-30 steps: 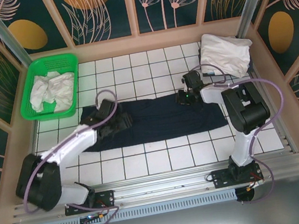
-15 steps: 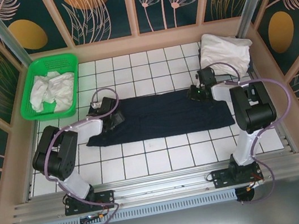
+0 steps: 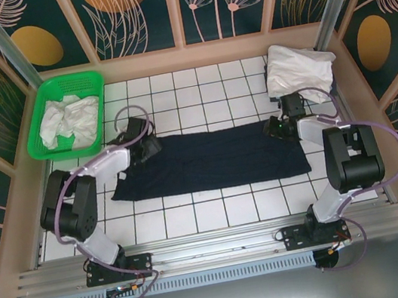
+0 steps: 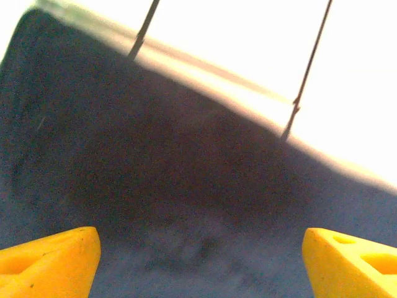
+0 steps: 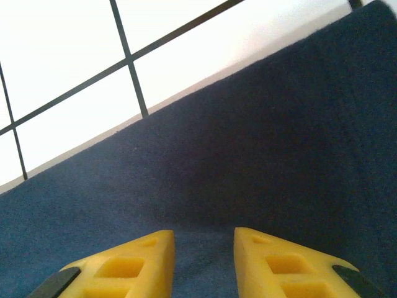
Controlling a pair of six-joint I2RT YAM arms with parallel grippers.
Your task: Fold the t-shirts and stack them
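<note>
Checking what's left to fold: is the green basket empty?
No, crumpled white shirts lie inside the basket.

Navy t-shirt point(image 3: 208, 159), white t-shirts point(image 3: 299, 71), green basket point(image 3: 69, 80), white black-gridded tiles point(image 3: 173, 84), teal floral walls point(image 3: 138, 14)

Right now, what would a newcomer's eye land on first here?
The dark navy t-shirt lies as a long band across the middle of the white tiled table, with the left gripper and right gripper at its two far corners. Next come the bright green basket of crumpled white shirts at far left and the white shirt pile at far right.
</note>
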